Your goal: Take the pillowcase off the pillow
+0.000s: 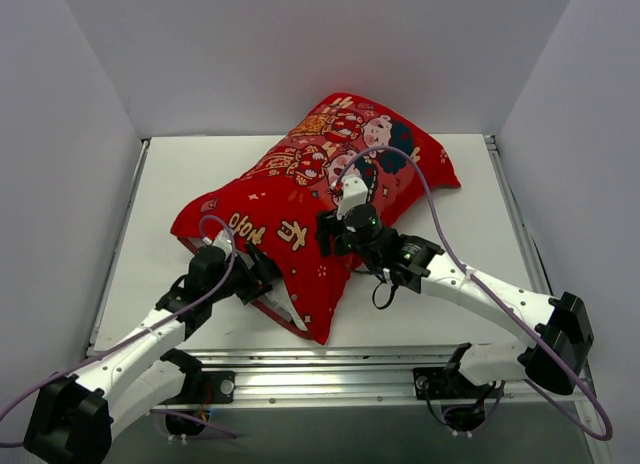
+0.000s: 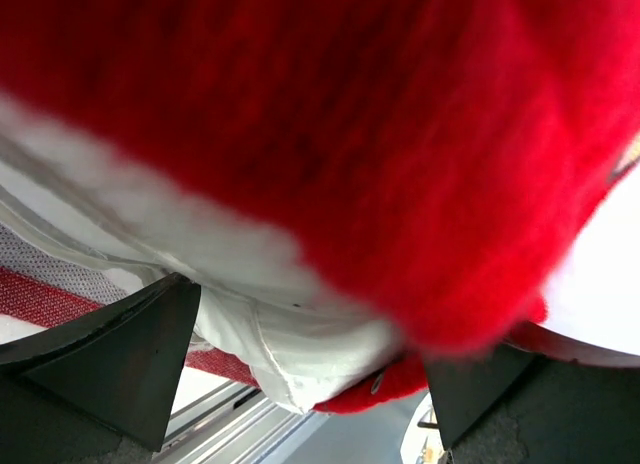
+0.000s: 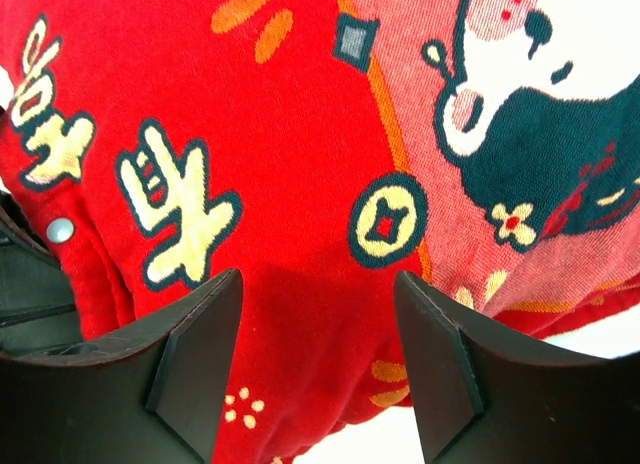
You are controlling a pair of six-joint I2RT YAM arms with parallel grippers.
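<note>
Pillowcase [image 1: 300, 199], red with cartoon kids and gold characters, is on the pillow and lies diagonally on the white table [image 1: 180, 174], one end near-left and the other far-right. The pillow shows only as a white bit poking out of the near-left open end [image 1: 288, 306]. The left wrist view shows this better: a white pillow corner [image 2: 270, 334] hangs below blurry red cover fabric [image 2: 400, 134]. Left gripper [image 1: 262, 277] sits at that near-left open end. In its own view the claw [image 2: 310, 384] is spread wide, with the dark fingers [image 2: 110, 364] far apart and the white corner and red hem between them, nothing pinched. Right gripper [image 1: 328, 236] is over the middle of the cover, near side, just right of the gold characters. Its claw [image 3: 315, 364] is also released, fingers [image 3: 200, 364] apart with red printed fabric between them. Cannot tell whether the tips press into the cloth or sit just above it. A metal snap button [image 3: 60, 227] is on the cover's edge at left in the right wrist view, and a gold coin motif [image 3: 385, 224] lies just beyond the fingers. Purple cables [image 1: 440, 224] loop along both arms.
</note>
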